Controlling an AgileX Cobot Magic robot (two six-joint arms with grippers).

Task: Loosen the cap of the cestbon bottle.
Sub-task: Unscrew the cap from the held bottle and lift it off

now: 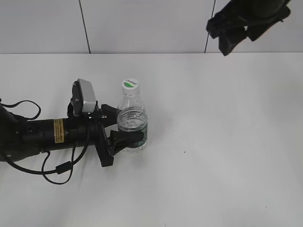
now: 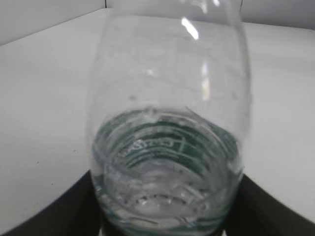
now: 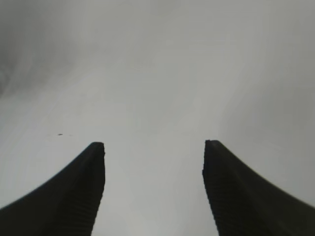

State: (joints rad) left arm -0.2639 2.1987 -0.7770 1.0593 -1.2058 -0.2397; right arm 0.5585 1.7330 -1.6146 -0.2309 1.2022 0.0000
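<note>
The cestbon bottle (image 1: 132,124) stands upright on the white table, clear and ribbed with a dark green label band low down. Its white cap (image 1: 130,84) with a green mark sits on top. My left gripper (image 1: 124,126) reaches in from the left and is shut on the bottle's lower body, one jaw on each side. In the left wrist view the bottle (image 2: 167,123) fills the frame between the dark jaws; the cap is out of that view. My right gripper (image 1: 233,37) hangs high at the upper right, far from the bottle, open and empty (image 3: 153,162).
The white table (image 1: 222,142) stretches to the right and front of the bottle. The left arm's black body and cables (image 1: 47,137) lie along the left side. A grey panelled wall (image 1: 142,23) stands behind the table's far edge.
</note>
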